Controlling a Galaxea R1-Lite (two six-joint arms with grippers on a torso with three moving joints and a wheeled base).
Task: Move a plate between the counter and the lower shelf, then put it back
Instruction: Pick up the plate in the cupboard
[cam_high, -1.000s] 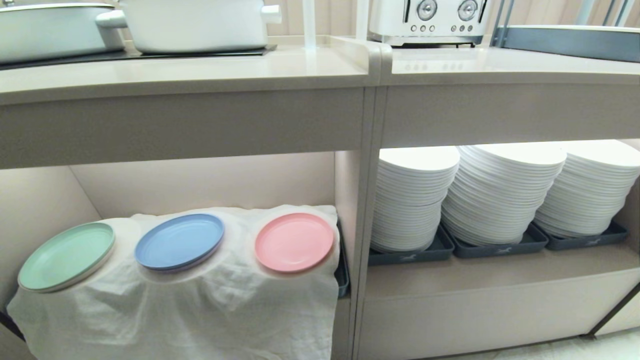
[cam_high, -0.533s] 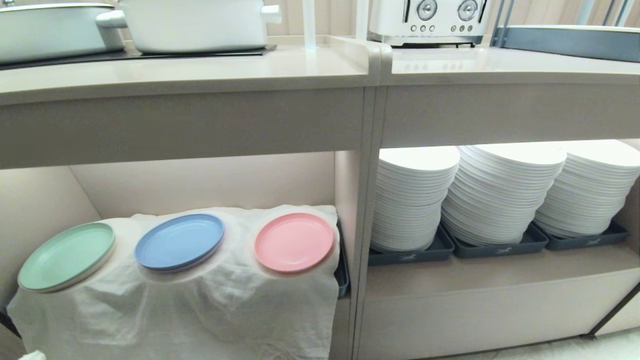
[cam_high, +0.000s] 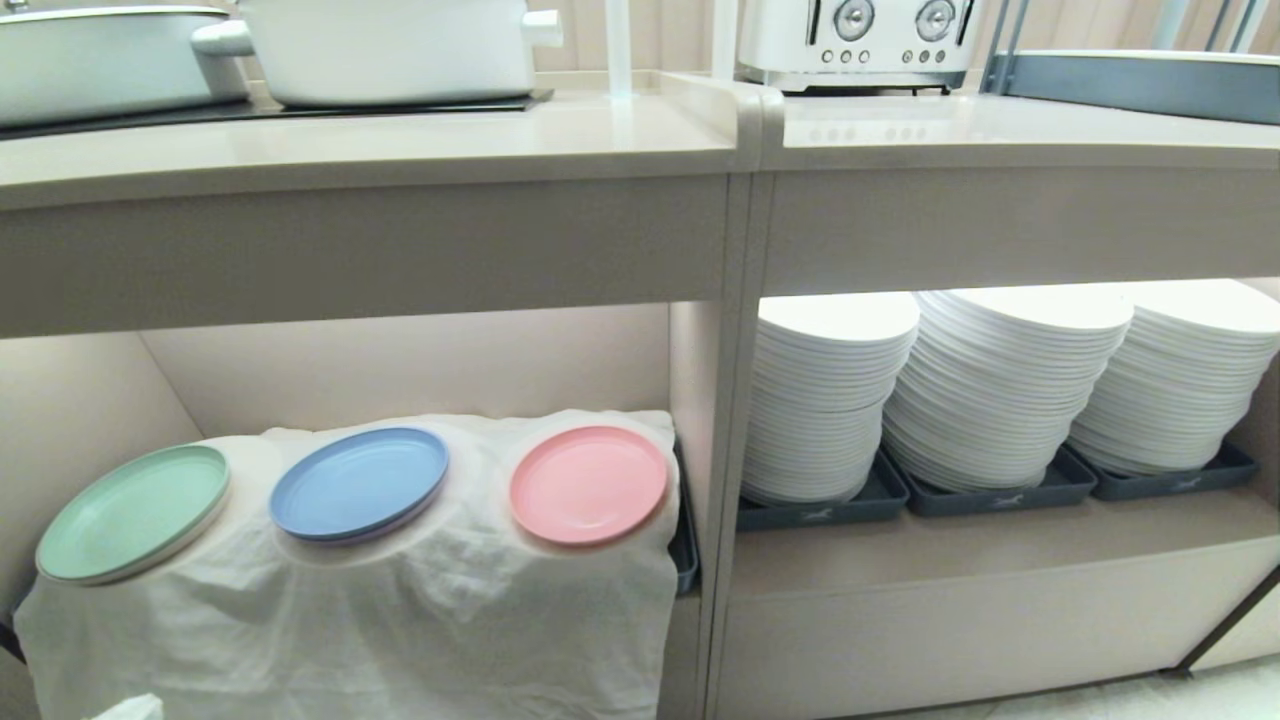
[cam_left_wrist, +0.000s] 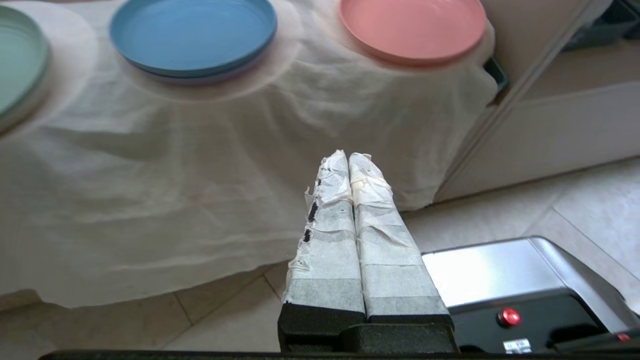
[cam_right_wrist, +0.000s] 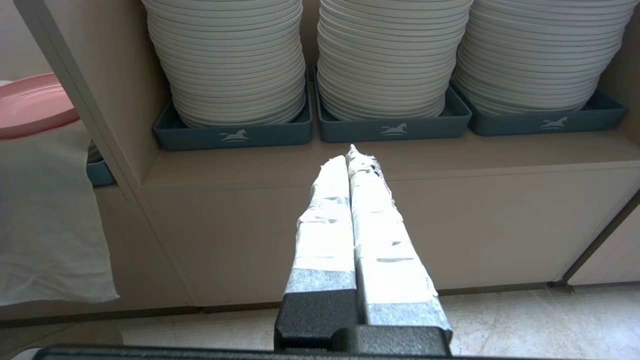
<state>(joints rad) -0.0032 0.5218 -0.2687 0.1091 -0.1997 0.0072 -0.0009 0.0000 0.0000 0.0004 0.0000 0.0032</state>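
While the pink plate (cam_high: 588, 484) rests on the cloth-draped lower shelf (cam_high: 420, 590) under the table (cam_high: 370, 140), at four o'clock from it grey trays (cam_high: 820, 510) hold stacked white plates (cam_high: 830, 400). Our left gripper (cam_left_wrist: 348, 159), jaws clenched, should open before reaching the rim. Right gripper (cam_right_wrist: 350, 156) idles, jaws clenched.
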